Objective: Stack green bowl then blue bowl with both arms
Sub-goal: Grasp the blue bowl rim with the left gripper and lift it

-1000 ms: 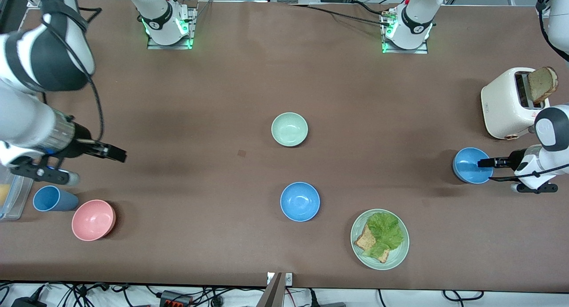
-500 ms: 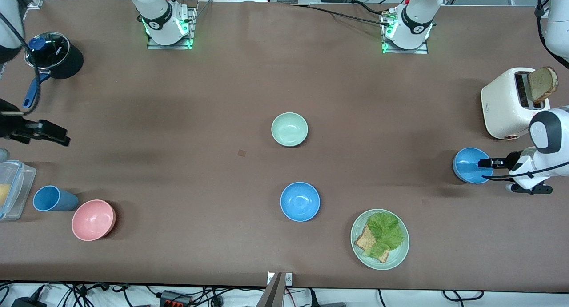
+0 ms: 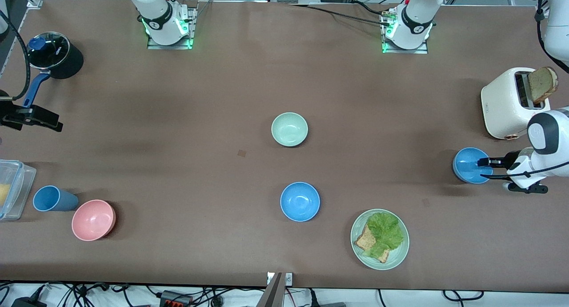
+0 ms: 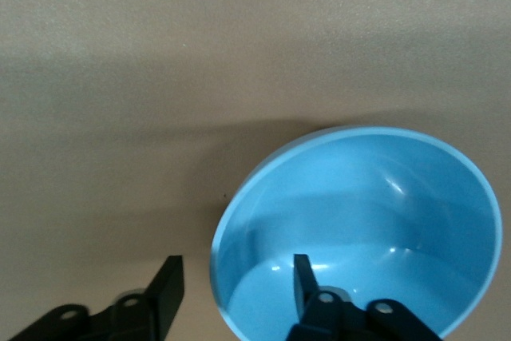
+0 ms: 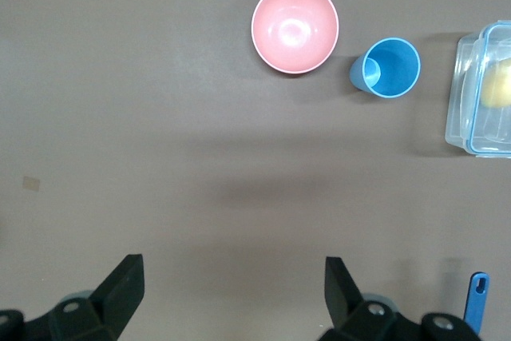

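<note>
The green bowl (image 3: 289, 129) sits at mid-table. One blue bowl (image 3: 300, 201) sits nearer the front camera than it. Its twin blue bowl (image 3: 469, 165) sits at the left arm's end, beside the toaster. My left gripper (image 3: 483, 161) is open and straddles that twin's rim. In the left wrist view one finger (image 4: 303, 277) is inside the bowl (image 4: 375, 221), the other is outside it, and the left gripper (image 4: 236, 267) is not clamped. My right gripper (image 3: 53, 123) is open and empty over bare table at the right arm's end; it also shows in the right wrist view (image 5: 233, 267).
A white toaster (image 3: 506, 103) holding a bread slice stands at the left arm's end. A green plate (image 3: 397, 259) with lettuce and bread lies near the front edge. A pink bowl (image 3: 93, 220), blue cup (image 3: 52, 198), clear container (image 3: 13, 187) and black pot (image 3: 55, 53) are at the right arm's end.
My right arm has pulled back toward its end of the table, uncovering the black pot. My left gripper stays at the twin blue bowl's rim, its arm shifting slightly.
</note>
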You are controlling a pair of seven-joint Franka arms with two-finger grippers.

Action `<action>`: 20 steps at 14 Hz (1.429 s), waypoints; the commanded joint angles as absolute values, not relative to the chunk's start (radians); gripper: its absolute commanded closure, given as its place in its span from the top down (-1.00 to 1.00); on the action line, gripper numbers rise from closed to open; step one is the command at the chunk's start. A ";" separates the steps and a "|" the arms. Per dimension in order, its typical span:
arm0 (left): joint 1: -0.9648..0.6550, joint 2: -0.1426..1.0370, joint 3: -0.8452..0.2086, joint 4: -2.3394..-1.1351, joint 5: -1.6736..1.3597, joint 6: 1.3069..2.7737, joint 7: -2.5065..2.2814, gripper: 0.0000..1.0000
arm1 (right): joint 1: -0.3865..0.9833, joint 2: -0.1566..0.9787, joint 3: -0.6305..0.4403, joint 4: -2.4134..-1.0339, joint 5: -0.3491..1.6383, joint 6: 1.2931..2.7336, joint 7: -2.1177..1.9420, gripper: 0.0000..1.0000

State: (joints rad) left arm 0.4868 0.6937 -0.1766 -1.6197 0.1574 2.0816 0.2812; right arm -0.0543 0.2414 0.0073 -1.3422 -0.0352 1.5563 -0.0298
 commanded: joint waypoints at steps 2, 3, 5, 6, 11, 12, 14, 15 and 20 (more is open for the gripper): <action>0.494 0.692 -0.193 -1.628 0.178 2.092 0.304 -0.34 | -0.045 0.201 -0.011 -1.393 -0.017 1.592 -0.040 1.00; 0.491 0.690 -0.196 -1.628 0.178 2.089 0.302 -0.54 | -0.034 0.202 -0.027 -1.393 -0.017 1.594 -0.041 1.00; 0.494 0.690 -0.199 -1.626 0.176 2.088 0.319 -0.90 | -0.012 0.201 -0.051 -1.394 -0.015 1.598 -0.044 1.00; 0.494 0.690 -0.199 -1.626 0.175 2.088 0.346 -0.98 | 0.001 0.201 -0.069 -1.394 -0.014 1.598 -0.046 1.00; 0.492 0.680 -0.216 -1.617 0.164 2.054 0.433 -0.99 | 0.002 0.160 -0.068 -1.458 -0.015 1.606 -0.052 1.00; 0.495 0.666 -0.241 -1.611 0.163 2.004 0.433 -0.99 | 0.003 0.128 -0.064 -1.517 -0.018 1.639 -0.054 1.00; 0.495 0.611 -0.268 -1.611 0.126 1.929 0.434 -0.99 | 0.003 0.062 -0.064 -1.629 -0.023 1.709 -0.057 1.00; 0.499 0.589 -0.278 -1.611 0.080 1.889 0.436 -0.99 | 0.003 0.046 -0.064 -1.653 -0.023 1.707 -0.057 1.00; 0.495 0.492 -0.440 -1.611 0.009 1.740 0.263 -0.99 | 0.003 0.032 -0.064 -1.657 -0.025 1.683 -0.058 1.00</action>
State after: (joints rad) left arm 0.4872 0.5291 -0.3712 -1.5952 0.0321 1.7818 0.3481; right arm -0.0068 0.0603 -0.0539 -1.6272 -0.0343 1.6806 -0.0408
